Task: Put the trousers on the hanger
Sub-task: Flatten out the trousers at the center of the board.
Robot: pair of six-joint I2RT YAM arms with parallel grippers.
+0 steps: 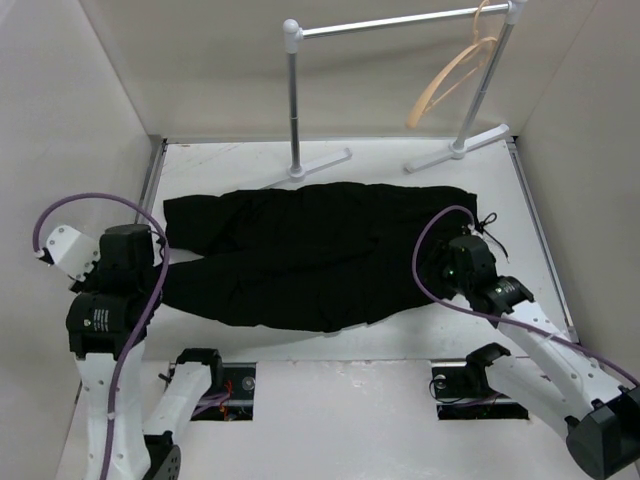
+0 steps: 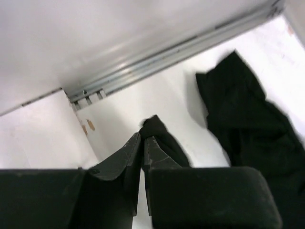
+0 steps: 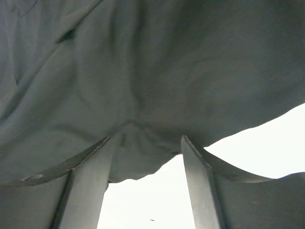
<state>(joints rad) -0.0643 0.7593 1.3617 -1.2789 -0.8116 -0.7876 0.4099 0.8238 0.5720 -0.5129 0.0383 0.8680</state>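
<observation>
- Trousers (image 1: 320,255): black, lying flat across the middle of the table (image 1: 330,375). The 2 legs point left and the waist points right. They are not on the hanger.
- Left gripper (image 2: 143,138): raised above the leg ends, near the table's left edge. Its fingers are pressed together, with a small peak of black cloth caught at their tips. In the wrist view the other leg end lies loose on the table to the right, apart from the fingers.
- Rack (image 1: 400,22): 2 silver posts joined by 1 rail. It stands at the far side of the table, its white feet just beyond the trousers' far edge.
- Hanger (image 1: 455,75): light wood, hooked over the rail near its right end and hanging tilted beside the right post. It is well apart from the trousers and from both grippers.
- Right gripper (image 3: 148,138): just above the waist end of the trousers, toward the table's right side. Its fingers stand apart, with a bunch of cloth showing in the gap between them. In the wrist view the cloth fills most of the picture, with white table showing below its edge.
</observation>
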